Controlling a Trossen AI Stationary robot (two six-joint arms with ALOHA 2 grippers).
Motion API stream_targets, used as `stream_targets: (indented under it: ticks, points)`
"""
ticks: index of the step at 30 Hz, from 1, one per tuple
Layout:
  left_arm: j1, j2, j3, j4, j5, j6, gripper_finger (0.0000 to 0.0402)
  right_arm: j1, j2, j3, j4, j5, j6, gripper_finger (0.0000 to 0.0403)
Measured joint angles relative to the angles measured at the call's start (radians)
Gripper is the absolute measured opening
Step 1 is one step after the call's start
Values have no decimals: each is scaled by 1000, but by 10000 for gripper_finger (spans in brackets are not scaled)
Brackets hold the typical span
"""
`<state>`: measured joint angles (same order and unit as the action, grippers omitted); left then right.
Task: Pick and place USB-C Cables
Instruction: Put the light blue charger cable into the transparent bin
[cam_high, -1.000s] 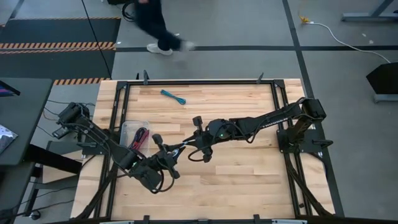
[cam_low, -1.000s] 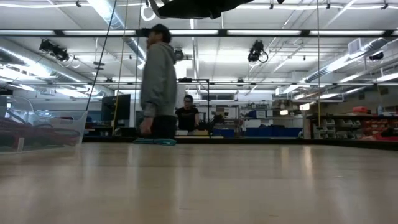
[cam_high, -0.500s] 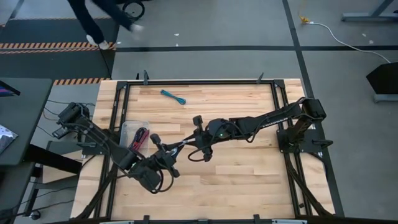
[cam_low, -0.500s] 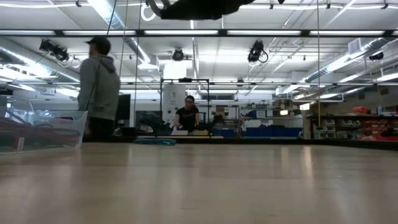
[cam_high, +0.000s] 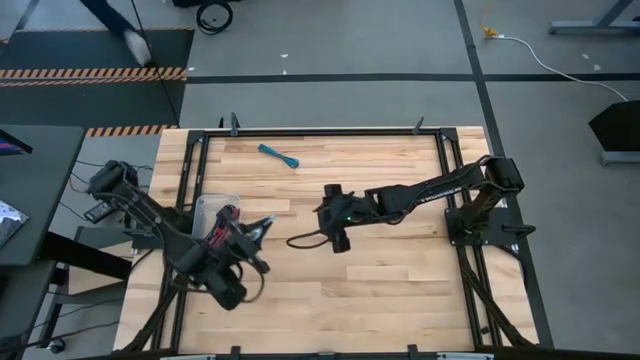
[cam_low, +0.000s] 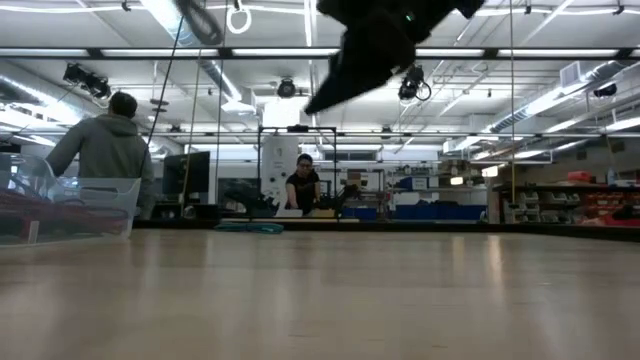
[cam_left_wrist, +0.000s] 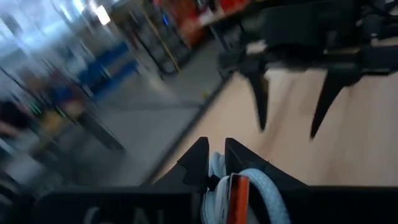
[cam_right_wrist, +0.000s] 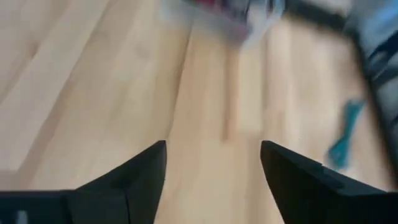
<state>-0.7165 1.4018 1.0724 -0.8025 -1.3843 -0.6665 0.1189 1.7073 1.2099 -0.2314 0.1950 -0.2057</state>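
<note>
My left gripper (cam_high: 250, 232) hovers beside the clear tub (cam_high: 205, 207) at the table's left. It is shut on a pale blue-grey USB-C cable bundle (cam_left_wrist: 249, 183) with an orange-red band. The tub holds black-and-red cables (cam_high: 226, 220). My right gripper (cam_high: 325, 215) hangs over the table's middle, tipped down, open with nothing between its fingers (cam_right_wrist: 214, 168). Its two fingers also show ahead in the left wrist view (cam_left_wrist: 292, 93). A teal cable (cam_high: 278, 155) lies flat on the far part of the table; it also shows in the right wrist view (cam_right_wrist: 345, 140). My left gripper pinches the coiled pale cable between its two fingers, with the loops beside the orange-red band (cam_left_wrist: 217, 171) showing in the gap. The fingers run roughly level, toward the table's right. The bundle is lifted clear of the table.
The bare wooden tabletop (cam_high: 400, 290) is bounded by a black frame (cam_high: 320, 130). In the low view the tub (cam_low: 70, 205) stands at the left. People (cam_low: 105, 150) are in the room beyond the far edge. A dark cord loop (cam_high: 305, 240) hangs by the right arm.
The two grippers were together over the table's middle. My right gripper has opened, let go of the pale cable and tipped downward. My left gripper, still shut on the cable, has drawn it toward the table's left, to the tub, turning as it went.
</note>
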Motion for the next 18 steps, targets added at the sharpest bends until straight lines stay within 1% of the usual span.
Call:
stream_targets:
  ticks: [3,6,9,10,11,12,14,15,18]
  points:
    - [15,-47,0,-230,157,-318,46,-3,0,-47,-49,-34,54,273]
    - [43,-55,0,-432,369,-618,46,-3,0,-104,-29,-40,78,271]
    - [81,-55,0,-661,588,-983,46,-3,1,-161,-4,-40,114,268]
    - [97,-55,0,-735,655,-1065,46,-3,1,-180,23,-40,128,266]
    - [109,-55,0,-775,689,-1110,46,-3,0,-198,45,-41,139,266]
    - [118,-57,-2,-776,699,-1109,46,-3,0,-218,63,-49,149,266]
    - [143,-74,-7,-753,700,-1031,50,-2,1,-253,97,-75,170,266]
    - [158,-85,-6,-760,721,-1008,50,-2,1,-265,114,-88,181,266]
    - [225,-86,-16,-764,845,-912,48,1,1,-287,136,-106,207,265]
